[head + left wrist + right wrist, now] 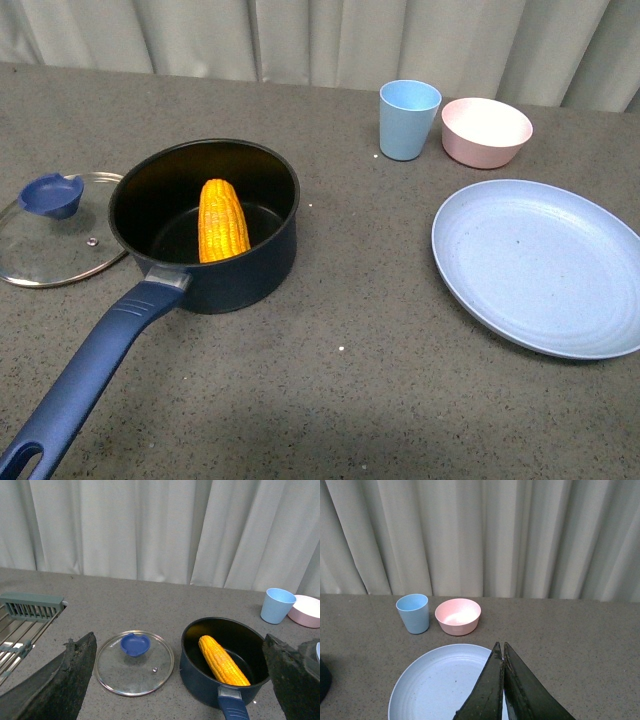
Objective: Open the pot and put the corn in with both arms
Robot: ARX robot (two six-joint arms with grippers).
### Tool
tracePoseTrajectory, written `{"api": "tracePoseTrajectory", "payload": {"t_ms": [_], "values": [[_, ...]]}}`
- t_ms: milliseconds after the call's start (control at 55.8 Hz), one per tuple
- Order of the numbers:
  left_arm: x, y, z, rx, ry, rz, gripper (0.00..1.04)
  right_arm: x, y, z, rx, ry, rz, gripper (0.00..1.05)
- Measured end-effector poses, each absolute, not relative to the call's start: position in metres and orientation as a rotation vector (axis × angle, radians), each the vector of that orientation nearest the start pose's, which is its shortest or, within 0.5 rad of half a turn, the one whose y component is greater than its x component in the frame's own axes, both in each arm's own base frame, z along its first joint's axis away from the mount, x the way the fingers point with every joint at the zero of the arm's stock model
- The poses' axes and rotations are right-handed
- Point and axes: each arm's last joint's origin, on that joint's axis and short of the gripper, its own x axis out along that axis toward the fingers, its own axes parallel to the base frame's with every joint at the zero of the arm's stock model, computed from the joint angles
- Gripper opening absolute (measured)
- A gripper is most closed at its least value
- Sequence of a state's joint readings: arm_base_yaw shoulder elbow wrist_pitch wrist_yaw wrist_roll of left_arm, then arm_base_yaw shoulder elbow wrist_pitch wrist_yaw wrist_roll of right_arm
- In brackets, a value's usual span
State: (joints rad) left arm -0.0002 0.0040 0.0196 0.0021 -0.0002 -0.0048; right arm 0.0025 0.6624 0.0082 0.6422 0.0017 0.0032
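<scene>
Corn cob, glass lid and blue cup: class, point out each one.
corn cob (pixel 222 222), front view, middle of the kernels.
glass lid (pixel 134 663), left wrist view, clear glass below the knob.
blue cup (pixel 413 615), right wrist view, outer wall.

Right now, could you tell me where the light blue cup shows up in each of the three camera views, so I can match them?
Front view: the light blue cup stands at the far side of the table, upper middle-right, beside the pink bowl.
Left wrist view: the cup sits at the right edge, past the pot.
Right wrist view: the cup is at centre-left.
Shared landmark: the pink bowl stands next to the cup in all three.
</scene>
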Motion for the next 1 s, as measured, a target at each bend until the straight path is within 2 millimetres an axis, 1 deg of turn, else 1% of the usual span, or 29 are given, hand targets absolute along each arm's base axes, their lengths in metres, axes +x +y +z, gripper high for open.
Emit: {"api": "tracePoseTrajectory", "payload": {"t_ms": [448, 1003], "values": [[0.097, 0.0, 0.17, -0.005, -0.018, 0.0, 0.98, 0.123, 0.0, 0.168, 0.003, -0.005, 0.001, 0.01], [0.097, 0.0, 0.17, -0.005, -0.017, 0.0, 0.98, 0.111, 0.0, 0.168, 0.003, -0.009, 0.002, 0.01]]}}
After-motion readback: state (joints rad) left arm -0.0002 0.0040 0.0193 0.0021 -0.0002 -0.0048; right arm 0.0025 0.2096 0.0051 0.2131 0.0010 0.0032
